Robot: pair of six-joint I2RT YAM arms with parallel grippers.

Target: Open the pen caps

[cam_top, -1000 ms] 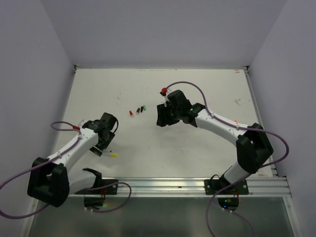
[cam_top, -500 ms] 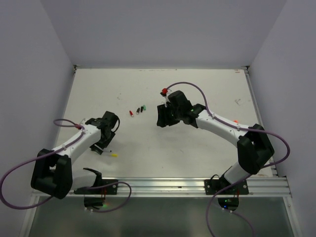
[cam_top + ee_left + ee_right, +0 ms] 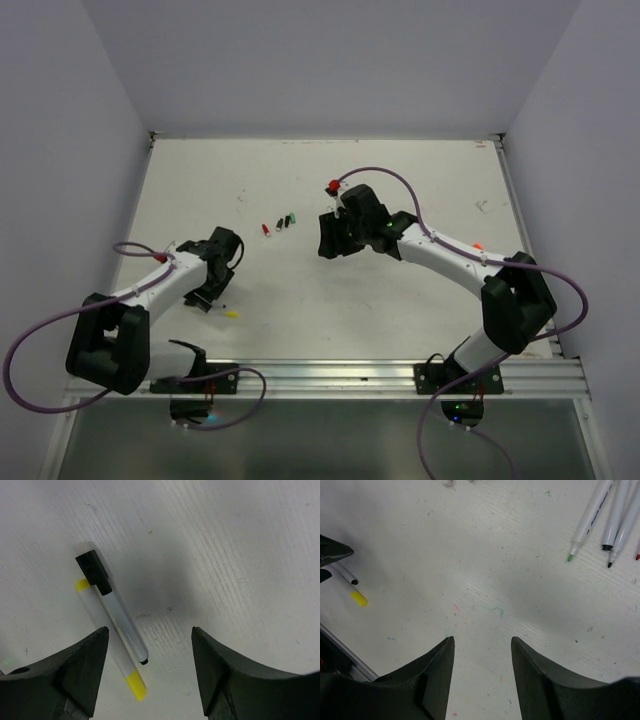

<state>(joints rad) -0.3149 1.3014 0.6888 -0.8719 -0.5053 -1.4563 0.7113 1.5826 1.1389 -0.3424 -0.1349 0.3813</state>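
In the left wrist view two white pens lie side by side on the table. One wears a black pen cap (image 3: 93,570) at its far end. The other ends in a yellow pen cap (image 3: 135,687) close to the camera. My left gripper (image 3: 149,631) is open just above them, the pens lying by its left finger and touching neither finger. From above, the yellow cap (image 3: 232,313) shows beside that gripper (image 3: 212,292). Small red (image 3: 265,229), black (image 3: 280,224) and green (image 3: 290,218) pieces lie mid-table. My right gripper (image 3: 482,640) is open over bare table with nothing in it.
Several uncapped pens (image 3: 590,520) lie at the top right of the right wrist view, green, black and red nibs pointing toward the gripper. A metal rail (image 3: 350,375) runs along the near edge. Purple cables (image 3: 400,190) loop off both arms. White walls enclose the table.
The left arm's elbow has drawn back toward its base while its gripper stays over the two pens, jaws slightly narrower. The right arm has not moved.
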